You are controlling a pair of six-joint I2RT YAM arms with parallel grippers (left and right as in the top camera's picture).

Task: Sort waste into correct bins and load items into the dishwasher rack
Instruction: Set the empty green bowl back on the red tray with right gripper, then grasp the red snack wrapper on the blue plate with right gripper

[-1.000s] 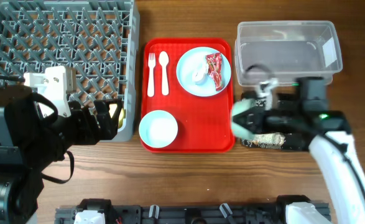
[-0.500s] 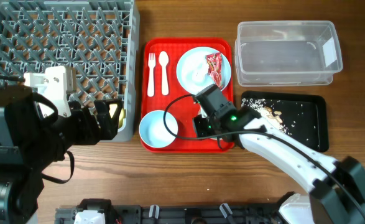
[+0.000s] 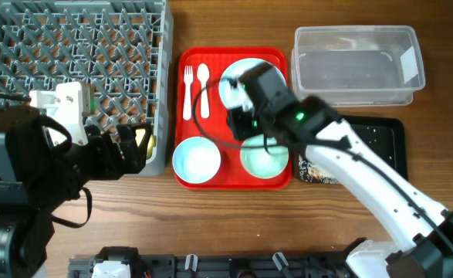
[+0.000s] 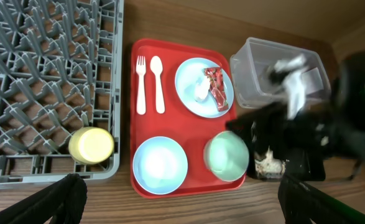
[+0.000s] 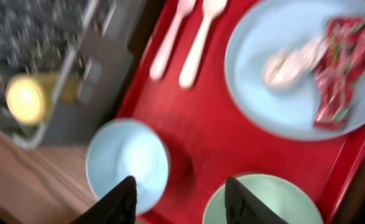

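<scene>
A red serving tray (image 3: 214,179) holds a white fork (image 3: 187,91), a spoon (image 3: 204,89), a pale blue plate (image 3: 234,81), a blue bowl (image 3: 197,160) and a green bowl (image 3: 265,160). The red-and-white wrapper (image 4: 218,88) and a white scrap (image 4: 199,90) lie on the plate (image 4: 188,74). My right gripper (image 5: 182,199) is open and empty, above the tray near the plate's front edge; the overhead view (image 3: 241,127) shows it too. My left gripper (image 4: 182,208) is open and empty, high above the table's front. The yellow cup (image 4: 91,144) stands in the grey rack's (image 3: 72,46) front right corner.
The clear tub (image 3: 357,66) stands at the back right. In front of it the black tray (image 3: 380,139) holds food scraps (image 3: 319,171) and crumbs, partly under my right arm. Bare wood runs along the front edge.
My right gripper carried the green bowl from above the black tray to the red tray, let it go there and moved back toward the plate. The left arm has not moved.
</scene>
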